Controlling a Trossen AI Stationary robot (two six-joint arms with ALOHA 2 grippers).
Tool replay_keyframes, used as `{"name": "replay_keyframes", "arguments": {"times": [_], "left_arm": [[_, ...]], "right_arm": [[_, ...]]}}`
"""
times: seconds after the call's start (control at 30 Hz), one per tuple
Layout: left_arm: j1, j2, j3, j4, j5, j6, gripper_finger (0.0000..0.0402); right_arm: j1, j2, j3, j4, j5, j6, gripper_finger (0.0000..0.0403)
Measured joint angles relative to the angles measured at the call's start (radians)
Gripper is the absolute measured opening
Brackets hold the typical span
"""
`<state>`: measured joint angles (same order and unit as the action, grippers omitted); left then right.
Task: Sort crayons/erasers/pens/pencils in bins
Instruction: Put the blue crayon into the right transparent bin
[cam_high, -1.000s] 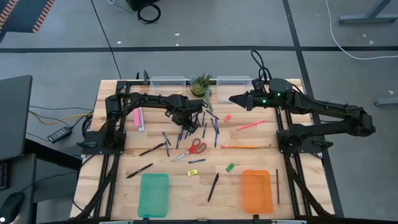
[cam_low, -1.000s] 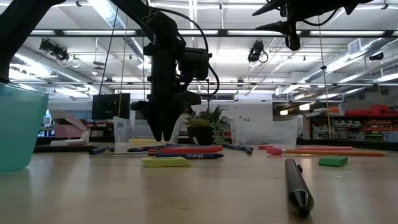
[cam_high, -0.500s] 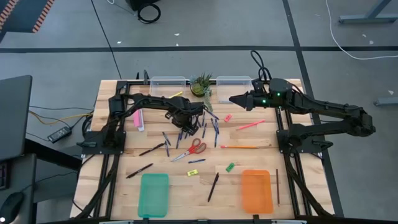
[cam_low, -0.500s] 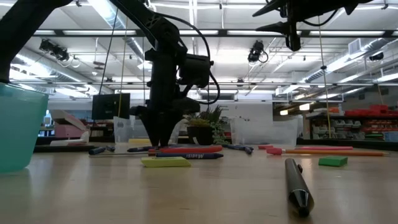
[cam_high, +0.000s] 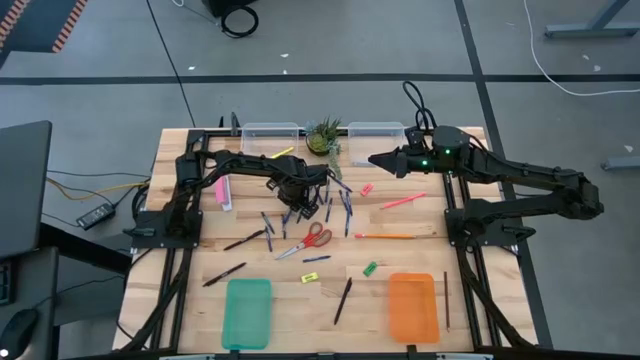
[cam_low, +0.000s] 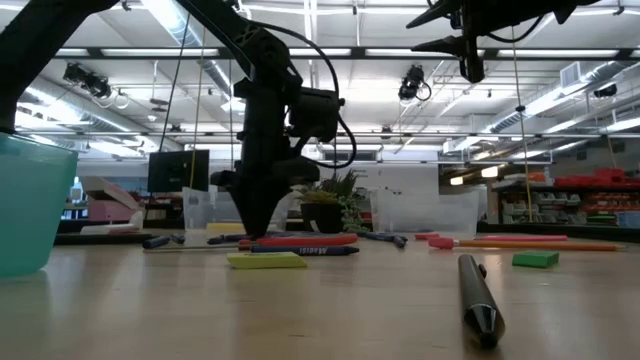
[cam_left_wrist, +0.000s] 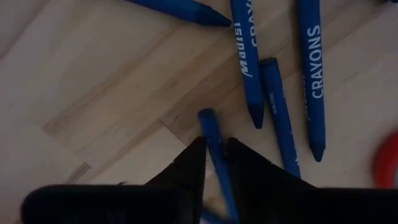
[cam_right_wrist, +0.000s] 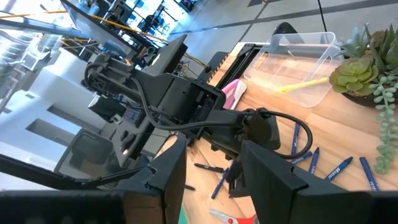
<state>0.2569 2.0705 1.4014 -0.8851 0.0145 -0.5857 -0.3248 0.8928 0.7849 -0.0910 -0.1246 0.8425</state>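
My left gripper (cam_high: 292, 207) points down onto a scatter of blue crayons (cam_high: 330, 205) near the table's middle, shut on one blue crayon (cam_left_wrist: 211, 134) that lies on the wood. Other crayons (cam_left_wrist: 249, 56) lie beside it. My right gripper (cam_high: 372, 160) hangs open high over the far right, holding nothing. Two clear bins (cam_high: 270, 130) (cam_high: 375, 129) stand at the far edge. A teal tray (cam_high: 248, 312) and an orange tray (cam_high: 413, 306) lie near the front. Black pens (cam_high: 343, 300) and small erasers (cam_high: 370, 268) rest flat on the table. My left gripper pinches the blue crayon between its two fingers (cam_left_wrist: 186, 168), a little behind its blunt end (cam_left_wrist: 207, 118). The fingers come from above, pointing down, and stand across the crayon. The crayon lies flat on the table.
Red-handled scissors (cam_high: 312, 240) lie just in front of the crayons. A pink box (cam_high: 222, 191) lies to their left and a potted plant (cam_high: 325, 137) stands between the clear bins. A long orange pencil (cam_high: 385, 237) and a pink stick (cam_high: 402, 201) lie to the right.
My left gripper's fingers have closed in on the blue crayon at the table top. The crayon stays on the wood.
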Motion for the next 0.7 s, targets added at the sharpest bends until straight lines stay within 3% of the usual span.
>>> {"name": "replay_keyframes", "arguments": {"times": [0.2,0.5,0.7], "left_arm": [[0.007,0.001,-0.001,0.004,-0.002,0.007,0.0018],[0.016,-0.008,0.052,0.037,0.024,0.032,0.0036],[0.028,-0.076,0.121,0.021,0.018,0.062,0.0017]], "right_arm": [[0.000,0.000,0.000,0.000,0.001,-0.001,0.0161],[0.000,0.000,0.000,-0.001,0.020,-0.009,0.0161],[0.000,0.000,0.000,-0.001,0.020,-0.053,0.0161]]}}
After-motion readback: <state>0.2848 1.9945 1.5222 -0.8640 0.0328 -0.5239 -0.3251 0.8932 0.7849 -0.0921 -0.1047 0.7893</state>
